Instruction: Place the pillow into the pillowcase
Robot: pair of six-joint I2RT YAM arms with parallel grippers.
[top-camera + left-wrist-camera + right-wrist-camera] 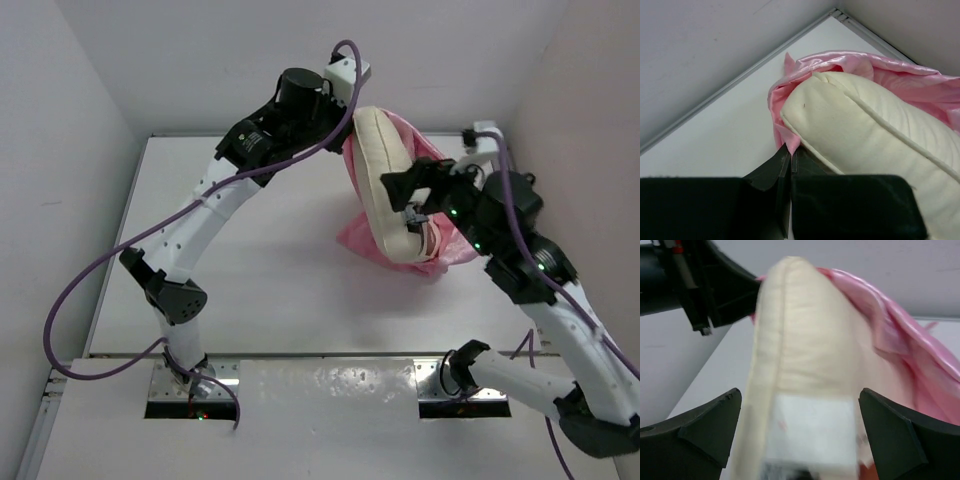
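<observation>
1. Hanging over the far right of the table, the pillow runs far-to-near, with the pillowcase bunched behind and under it.
2. Left jaws are pinched shut on the pillowcase edge at the far end.
3. Right jaws gape wide, at the pillow's middle.
4. The right wall crowds close; open room lies left.

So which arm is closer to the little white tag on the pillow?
Right. The right arm has its open jaws either side of the tag on the pillow. The left arm is at the far end, jaws shut on the pillowcase.
</observation>
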